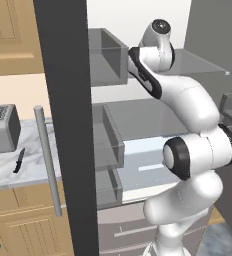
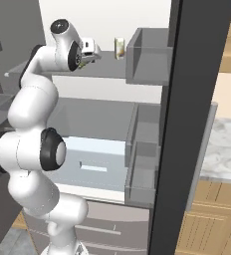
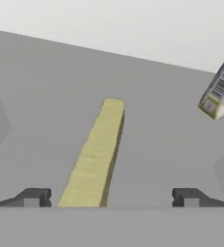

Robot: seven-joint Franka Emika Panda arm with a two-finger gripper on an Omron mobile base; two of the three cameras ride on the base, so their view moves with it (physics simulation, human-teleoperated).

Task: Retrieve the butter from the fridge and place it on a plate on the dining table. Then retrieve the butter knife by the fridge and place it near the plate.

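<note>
On the marble table [image 1: 33, 167] at left stand one toaster [image 1: 2, 128] and one butter knife [image 1: 19, 160]. Inside the open fridge [image 1: 68, 125], one butter [image 3: 95, 157] lies on the upper shelf [image 3: 46, 106] between the wide-apart claw [image 3: 111, 198] tips, one carton [image 2: 119, 48] to its right.

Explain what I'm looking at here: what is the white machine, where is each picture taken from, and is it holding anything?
It is a white robot arm reaching into an open fridge. Two pictures come from cameras behind the arm, left and right; the third looks along its gripper. There the butter, a yellow stick, lies on a grey shelf between the open fingertips, not yet gripped. A pale carton stands nearby. On the marble counter outside lie a dark butter knife and a toaster.
</note>
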